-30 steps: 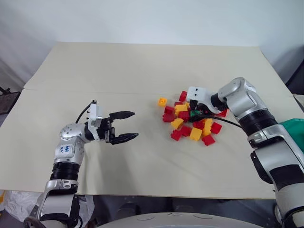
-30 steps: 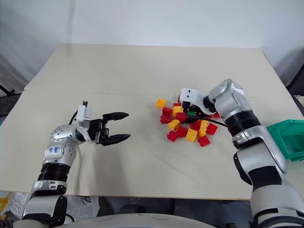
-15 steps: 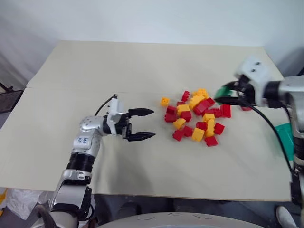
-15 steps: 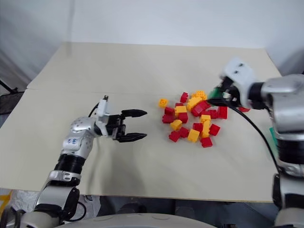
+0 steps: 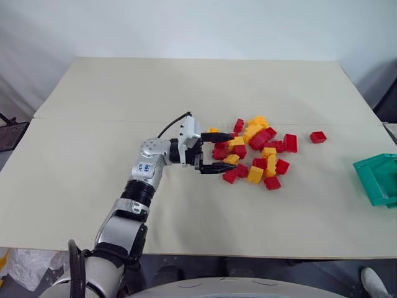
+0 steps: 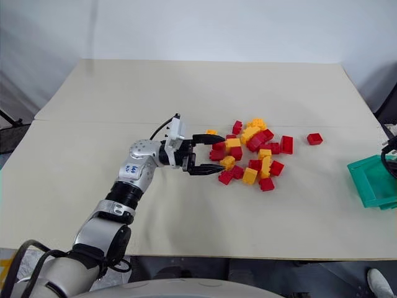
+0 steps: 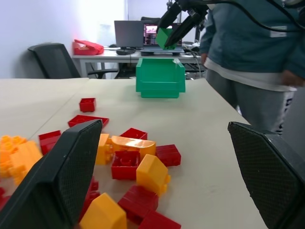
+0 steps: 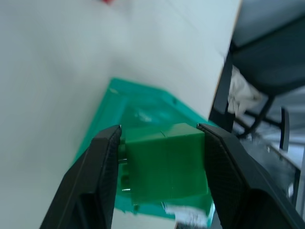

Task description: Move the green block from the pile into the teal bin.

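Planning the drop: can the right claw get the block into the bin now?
Probably yes: the right claw, gripping the green block, hangs above the open bin, with nothing between.

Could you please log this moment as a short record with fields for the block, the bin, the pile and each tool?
green block: clamped in the right tool, above the bin
green block point
teal bin: at the table's right edge, no block seen inside
pile: red and yellow bricks mid-table, one red brick lying apart
left tool: open, level, at the pile's left edge, holding nothing
person: standing beyond the table
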